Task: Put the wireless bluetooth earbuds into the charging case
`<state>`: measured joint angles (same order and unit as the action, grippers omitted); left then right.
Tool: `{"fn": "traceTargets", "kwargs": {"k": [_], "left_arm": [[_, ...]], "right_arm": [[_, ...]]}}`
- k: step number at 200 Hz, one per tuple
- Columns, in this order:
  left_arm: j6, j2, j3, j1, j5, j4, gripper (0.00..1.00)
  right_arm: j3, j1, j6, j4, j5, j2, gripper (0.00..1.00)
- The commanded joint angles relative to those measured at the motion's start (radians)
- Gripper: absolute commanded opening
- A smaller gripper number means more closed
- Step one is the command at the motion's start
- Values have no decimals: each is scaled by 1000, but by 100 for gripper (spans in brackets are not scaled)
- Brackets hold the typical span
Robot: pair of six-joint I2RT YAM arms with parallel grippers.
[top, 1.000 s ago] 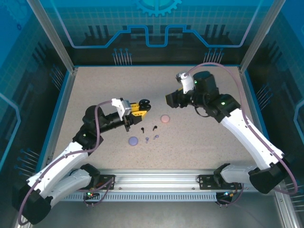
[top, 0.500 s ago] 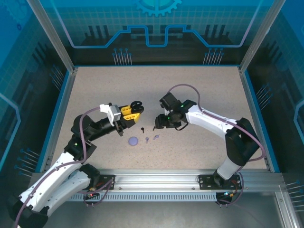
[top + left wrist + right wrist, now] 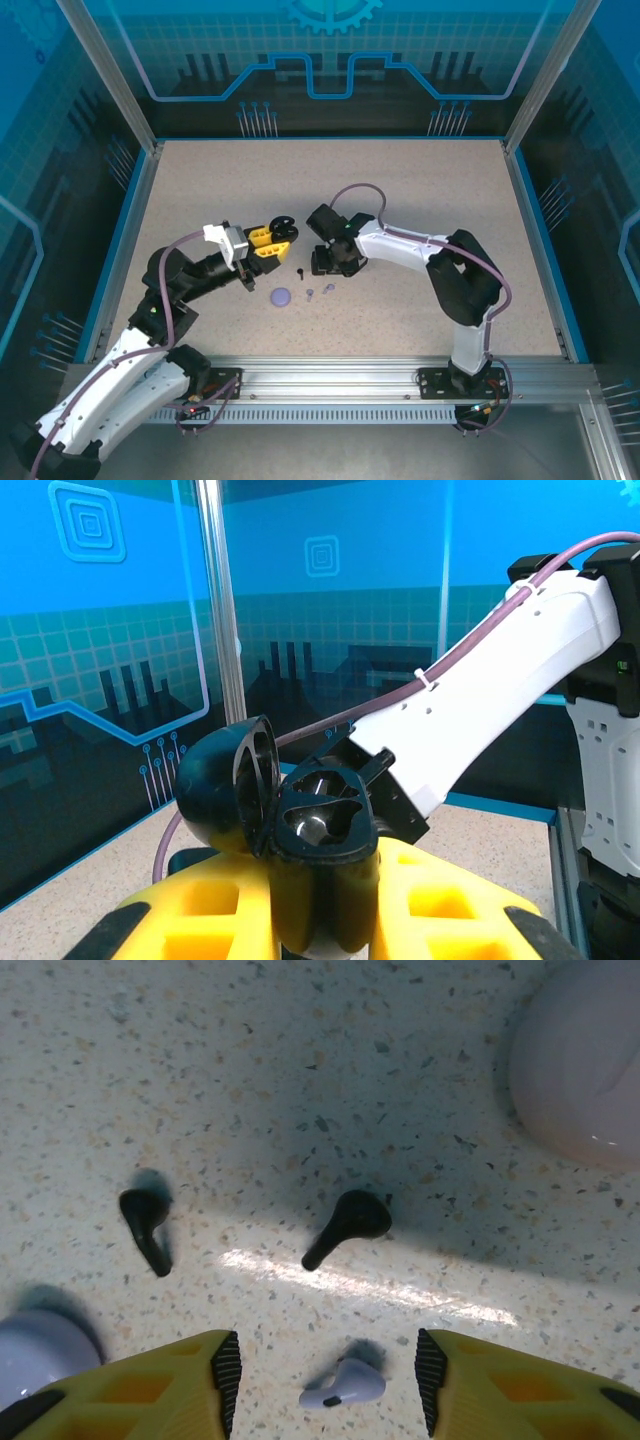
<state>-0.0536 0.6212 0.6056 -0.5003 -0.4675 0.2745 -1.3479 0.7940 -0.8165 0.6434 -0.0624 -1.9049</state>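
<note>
My left gripper is shut on the black charging case, held upright between its yellow fingers with the lid swung open and the wells empty. My right gripper hangs low over the table, open, with its fingers on either side of a lavender earbud and not touching it. Two black earbuds lie on the table just beyond. From above I see one black earbud and two lavender earbuds.
A shut lavender case lies near the earbuds, in front of the left gripper. A pale pink case sits just past the right gripper. The right arm passes close in front of the held case. Blue walls ring the table.
The right arm has swung in from the back right and dropped low over the earbuds, its jaws narrowing. The left gripper has drawn the case slightly left and to the front.
</note>
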Motion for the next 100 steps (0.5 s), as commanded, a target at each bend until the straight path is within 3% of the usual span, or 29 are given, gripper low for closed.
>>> {"fn": "traceTargets", "kwargs": {"k": [1,100], "left_arm": [[-5,-20,-5,-5,-12,-4,0],[-5,-39,-11,-5,-17,-15,0]], "right_arm": [[-41,12,-43,12,-37,-37,51],[-134,6,-37,62,-65,-136,46]]}}
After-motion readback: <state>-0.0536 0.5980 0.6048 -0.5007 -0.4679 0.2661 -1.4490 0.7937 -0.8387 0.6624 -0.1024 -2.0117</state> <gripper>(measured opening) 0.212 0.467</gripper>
